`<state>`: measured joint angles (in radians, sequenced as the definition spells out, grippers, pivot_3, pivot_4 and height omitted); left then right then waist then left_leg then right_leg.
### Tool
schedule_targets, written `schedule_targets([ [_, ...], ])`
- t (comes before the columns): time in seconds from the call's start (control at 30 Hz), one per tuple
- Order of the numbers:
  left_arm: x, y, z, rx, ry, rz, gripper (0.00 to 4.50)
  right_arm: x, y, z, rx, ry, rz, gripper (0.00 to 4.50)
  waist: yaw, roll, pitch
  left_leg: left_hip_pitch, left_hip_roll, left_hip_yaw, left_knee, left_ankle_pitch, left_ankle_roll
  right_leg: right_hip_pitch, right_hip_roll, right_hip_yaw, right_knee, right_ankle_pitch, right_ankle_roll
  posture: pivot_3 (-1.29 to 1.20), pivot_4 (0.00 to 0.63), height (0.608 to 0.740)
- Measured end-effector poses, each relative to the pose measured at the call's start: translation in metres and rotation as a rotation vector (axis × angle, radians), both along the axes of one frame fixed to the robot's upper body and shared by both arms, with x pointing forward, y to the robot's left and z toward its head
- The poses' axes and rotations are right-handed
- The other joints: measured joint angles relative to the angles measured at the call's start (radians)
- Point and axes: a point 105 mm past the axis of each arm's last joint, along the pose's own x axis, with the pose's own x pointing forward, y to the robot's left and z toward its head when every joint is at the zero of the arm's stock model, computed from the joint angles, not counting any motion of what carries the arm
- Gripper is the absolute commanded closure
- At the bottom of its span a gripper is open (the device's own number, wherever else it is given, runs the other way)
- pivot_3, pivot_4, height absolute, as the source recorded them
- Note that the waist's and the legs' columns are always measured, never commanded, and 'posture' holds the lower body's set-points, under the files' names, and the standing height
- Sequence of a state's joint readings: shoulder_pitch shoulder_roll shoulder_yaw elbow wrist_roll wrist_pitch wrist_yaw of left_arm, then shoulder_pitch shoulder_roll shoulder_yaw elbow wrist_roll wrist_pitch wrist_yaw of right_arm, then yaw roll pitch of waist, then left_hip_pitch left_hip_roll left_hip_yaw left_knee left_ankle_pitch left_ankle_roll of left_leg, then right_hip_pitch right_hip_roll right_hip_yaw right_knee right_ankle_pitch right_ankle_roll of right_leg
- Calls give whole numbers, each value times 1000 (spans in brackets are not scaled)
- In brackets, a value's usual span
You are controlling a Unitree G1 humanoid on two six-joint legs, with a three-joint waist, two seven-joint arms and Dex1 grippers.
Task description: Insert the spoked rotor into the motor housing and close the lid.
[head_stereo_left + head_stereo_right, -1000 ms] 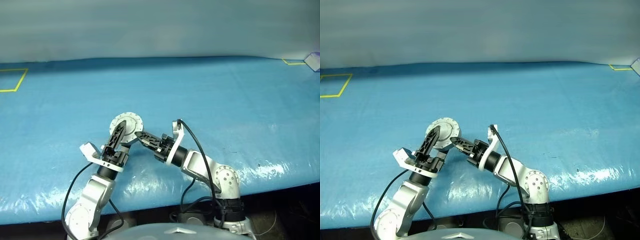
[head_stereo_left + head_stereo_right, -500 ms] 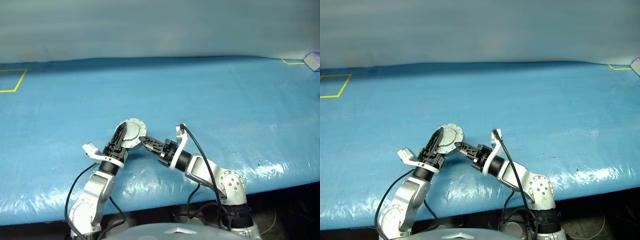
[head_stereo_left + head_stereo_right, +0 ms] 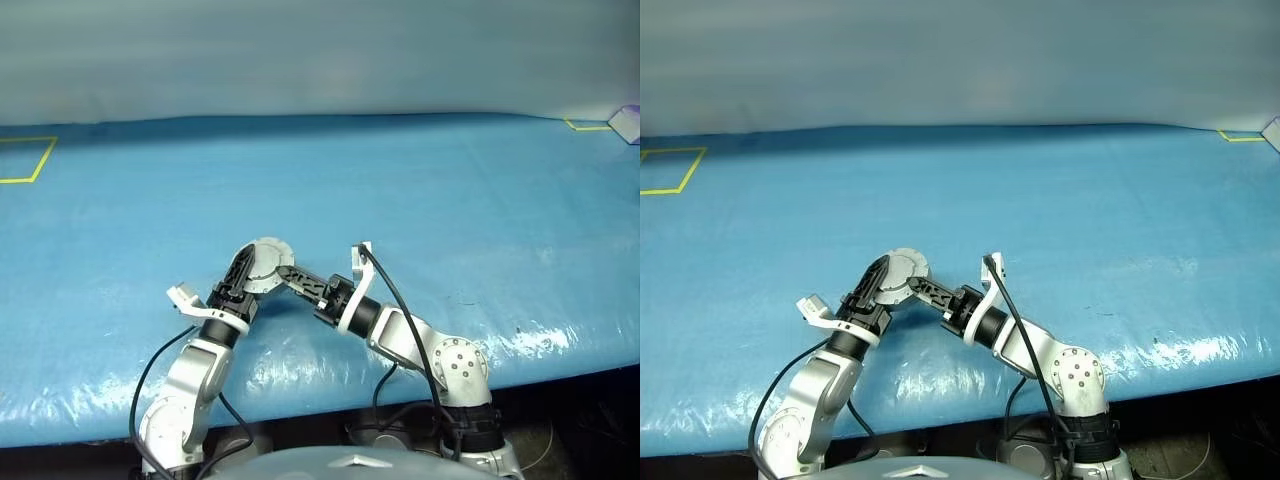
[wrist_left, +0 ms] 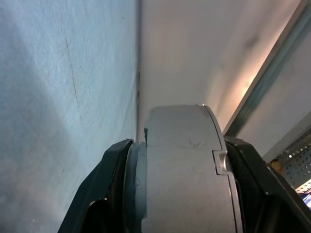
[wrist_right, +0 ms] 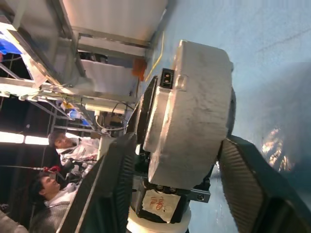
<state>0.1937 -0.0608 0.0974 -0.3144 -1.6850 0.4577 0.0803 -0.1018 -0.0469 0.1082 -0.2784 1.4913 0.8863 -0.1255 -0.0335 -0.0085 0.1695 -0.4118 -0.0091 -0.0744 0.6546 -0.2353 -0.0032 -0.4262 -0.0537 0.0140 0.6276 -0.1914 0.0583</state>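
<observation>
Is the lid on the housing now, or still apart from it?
On, it seems: the left tool clamps lid and housing as one closed stack. Whether fully seated, cannot tell.

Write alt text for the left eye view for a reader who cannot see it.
Both arms hold a round grey motor housing up over a blue table: the left gripper grips its left edge, while the right gripper meets its right side. Yellow tape marks sit at the table's far corners.

Housing (image 3: 263, 266) held above blue tabletop (image 3: 450, 200), near its front edge, left of centre. Left gripper (image 3: 243, 272) clamps it from the left; right gripper (image 3: 292, 277) meets its right side. Yellow tape outline (image 3: 25, 160) at far-left corner
</observation>
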Motion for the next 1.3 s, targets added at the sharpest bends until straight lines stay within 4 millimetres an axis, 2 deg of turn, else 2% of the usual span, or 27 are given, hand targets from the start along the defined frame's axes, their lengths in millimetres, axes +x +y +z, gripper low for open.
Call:
schedule_targets([
  [0.1,12,-1,6,36,-6,4,2081,6,-5,5,-66,-88,-17,33,1,0,0,0,-1,0,1,0,0,1,0,0,0,1,0,0,150,740],
  [0.2,27,9,8,76,4,36,2081,11,-22,-9,-276,-191,-49,0,7,0,0,0,-1,0,2,0,0,1,0,0,0,1,1,0,150,740],
  [0.33,57,50,16,191,1,124,2081,6,-41,-20,-447,-311,-88,0,8,0,0,1,1,-2,1,0,0,1,3,0,1,1,-1,0,150,740],
  [0.43,79,73,26,248,-13,176,2081,-1,-46,-25,-533,-392,-101,0,10,-1,-1,0,1,-2,3,0,0,2,3,0,1,2,0,0,150,740],
  [0.6,125,89,31,292,27,225,2081,-14,-47,-38,-707,-554,-92,0,22,-4,-1,0,-1,-2,6,0,0,5,3,1,-1,3,3,0,150,740],
  [0.67,139,94,28,316,61,244,2081,-21,-44,-42,-736,-599,-72,0,20,-6,0,0,-1,-2,6,0,0,5,3,1,-1,3,3,0,150,740],
  [0.77,156,91,22,358,95,225,2081,-20,-43,-40,-742,-632,-117,0,20,-8,1,0,-1,-2,6,1,-1,5,3,1,-1,3,3,0,150,740],
  [0.9,178,91,17,426,145,235,2081,-19,-44,-44,-746,-589,-150,0,19,-11,2,0,-1,-2,6,1,-1,5,3,0,-1,3,3,0,150,740],
  [1.03,189,91,18,443,181,258,2081,-19,-44,-47,-763,-573,-141,0,18,-11,2,0,-1,-2,5,1,-1,4,3,0,-1,6,7,0,150,740],
  [1.17,190,89,8,517,238,240,2081,-18,-43,-48,-765,-549,-146,0,15,-11,2,0,-1,-2,3,1,-1,3,3,1,-1,6,7,0,150,740],
  [1.3,191,94,10,534,258,252,775,-16,-45,-49,-769,-537,-159,0,12,-11,2,0,-1,-2,4,1,-1,3,2,1,0,7,8,0,150,740],
])
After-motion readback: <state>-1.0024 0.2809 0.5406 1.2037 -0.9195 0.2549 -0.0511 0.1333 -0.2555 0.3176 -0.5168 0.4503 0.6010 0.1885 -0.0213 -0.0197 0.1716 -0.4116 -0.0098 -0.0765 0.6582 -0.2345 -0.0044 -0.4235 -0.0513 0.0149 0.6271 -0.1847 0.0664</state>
